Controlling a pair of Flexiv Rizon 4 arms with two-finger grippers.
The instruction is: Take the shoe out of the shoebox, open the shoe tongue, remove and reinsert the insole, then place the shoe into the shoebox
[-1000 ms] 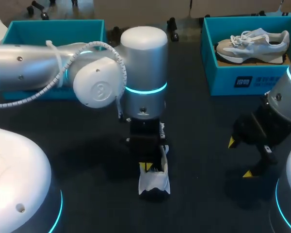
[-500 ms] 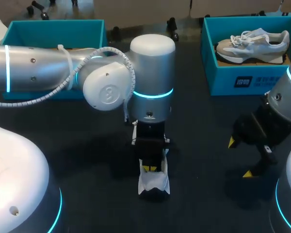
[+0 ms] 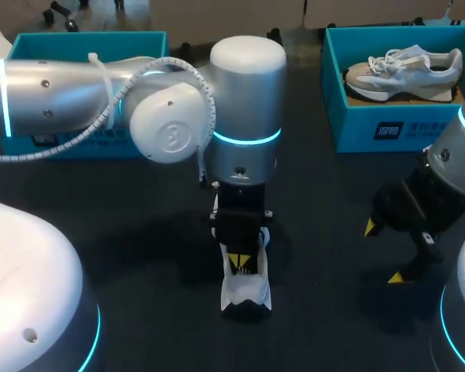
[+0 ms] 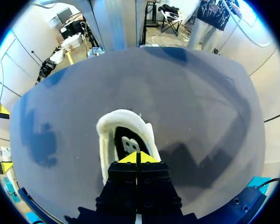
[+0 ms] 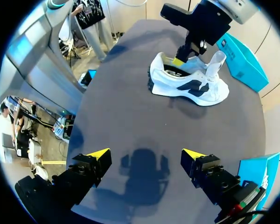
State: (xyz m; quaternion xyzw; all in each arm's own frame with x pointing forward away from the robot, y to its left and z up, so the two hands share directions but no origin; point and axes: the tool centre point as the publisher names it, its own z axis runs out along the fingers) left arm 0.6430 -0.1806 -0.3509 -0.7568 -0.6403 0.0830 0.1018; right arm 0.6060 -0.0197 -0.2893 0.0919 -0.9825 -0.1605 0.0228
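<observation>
Left arm [image 3: 244, 101] over shoe [image 3: 246, 293]; shoe's right side exposed.

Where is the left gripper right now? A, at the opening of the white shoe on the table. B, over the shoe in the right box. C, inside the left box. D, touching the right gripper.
A: the left wrist view shows the left gripper with its yellow tips at the opening of the shoe, which stands on the table.

Room light moderate, from overhead. Dark matte table [image 3: 333, 194] carries soft shadows: one beside the silver left arm [image 3: 244, 93] near the table's middle, one under the right gripper [image 5: 145, 153]. Cyan ring light [image 3: 246, 139] glows on that arm; mild sheen on its housing.
</observation>
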